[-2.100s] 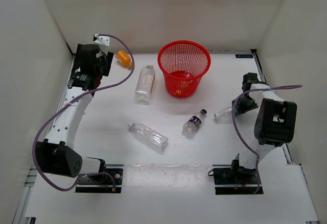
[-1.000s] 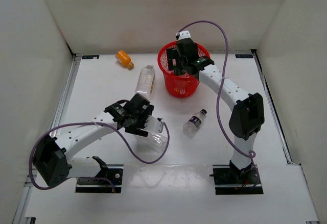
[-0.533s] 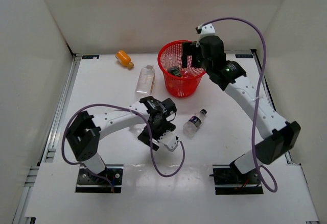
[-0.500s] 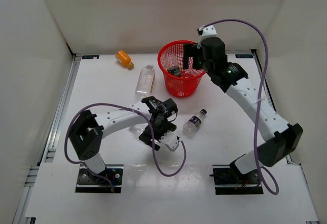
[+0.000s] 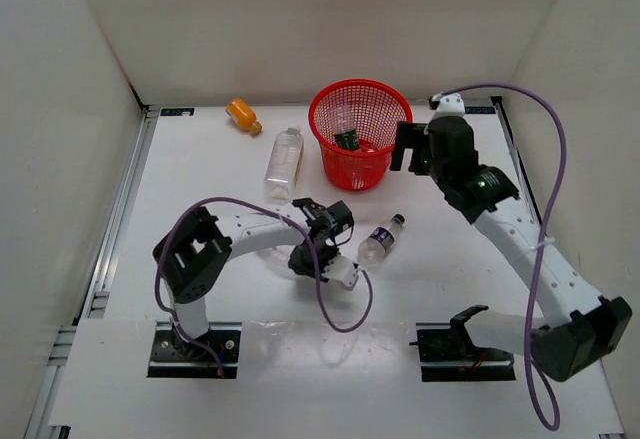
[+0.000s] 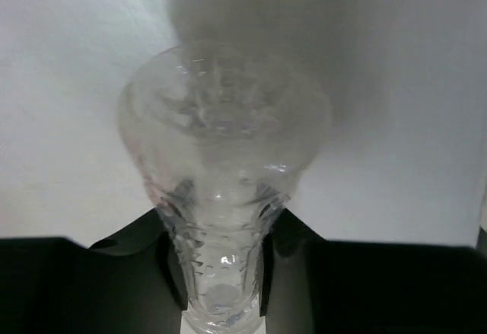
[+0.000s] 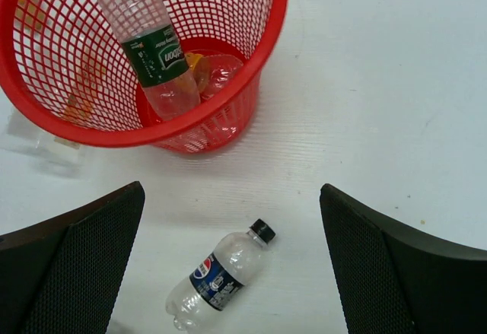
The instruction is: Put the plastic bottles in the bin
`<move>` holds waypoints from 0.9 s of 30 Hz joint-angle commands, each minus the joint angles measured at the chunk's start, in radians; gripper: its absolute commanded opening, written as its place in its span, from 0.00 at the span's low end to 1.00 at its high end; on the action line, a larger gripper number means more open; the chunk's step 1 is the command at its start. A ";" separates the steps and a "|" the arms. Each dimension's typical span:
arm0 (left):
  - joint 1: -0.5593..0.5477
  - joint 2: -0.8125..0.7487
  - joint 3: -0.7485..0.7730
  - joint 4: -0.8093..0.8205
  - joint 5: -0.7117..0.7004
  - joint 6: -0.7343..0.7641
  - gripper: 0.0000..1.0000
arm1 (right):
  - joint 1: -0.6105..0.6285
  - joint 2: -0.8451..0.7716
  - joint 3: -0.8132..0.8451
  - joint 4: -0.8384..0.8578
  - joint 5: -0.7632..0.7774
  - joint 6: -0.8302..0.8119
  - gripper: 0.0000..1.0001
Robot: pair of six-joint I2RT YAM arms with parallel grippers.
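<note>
Counting from the top view: the bin [image 5: 360,109] in the upper middle holds the green-labelled bottle [image 5: 348,139]. The orange bottle [image 5: 241,114] lies at upper left, the squarish bottle [image 5: 284,162] just left of the bin, and the black-labelled bottle [image 5: 380,241] below it.
My left gripper [image 5: 322,259]: at centre, low over the clear bottle [image 5: 280,259].
My right gripper [image 5: 402,147]: fingers apart, empty, just right of the bin's rim.
Surface and room: a plain white table [image 5: 200,189], boxed in by white walls [image 5: 300,19].
Left wrist view: my left gripper [image 6: 221,273] is clamped on the clear bottle [image 6: 224,121], which rests on the table.
Right wrist view: my right gripper [image 7: 230,197] is wide apart. The bin [image 7: 190,117] at upper left also holds a yellow-capped bottle [image 7: 217,71].
Progress, as I judge it: two in, one gripped, three waiting.
</note>
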 commanded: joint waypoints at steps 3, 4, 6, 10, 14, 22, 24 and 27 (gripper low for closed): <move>0.015 0.007 0.182 0.019 0.015 -0.227 0.10 | -0.011 -0.132 -0.067 -0.049 0.059 0.106 0.99; 0.027 -0.009 0.205 0.002 0.005 -0.246 0.10 | -0.011 -0.143 -0.079 -0.060 0.059 0.106 0.99; 0.053 -0.032 0.318 -0.071 0.021 -0.293 0.10 | -0.011 -0.182 -0.132 -0.069 0.071 0.132 0.99; 0.103 -0.029 0.645 -0.240 0.079 -0.346 0.10 | -0.031 -0.238 -0.232 -0.069 0.066 0.202 0.99; 0.143 -0.007 0.960 -0.122 -0.031 -0.381 0.10 | -0.086 -0.251 -0.327 -0.109 0.028 0.333 0.99; 0.297 0.127 1.179 0.402 0.140 -0.448 0.10 | -0.123 -0.202 -0.418 -0.120 -0.056 0.516 0.99; 0.310 0.197 1.251 0.427 0.229 -0.479 0.10 | -0.123 -0.202 -0.418 -0.120 -0.056 0.525 0.99; 0.335 0.301 1.324 0.515 0.347 -0.574 0.14 | -0.114 -0.212 -0.439 -0.120 -0.056 0.535 0.99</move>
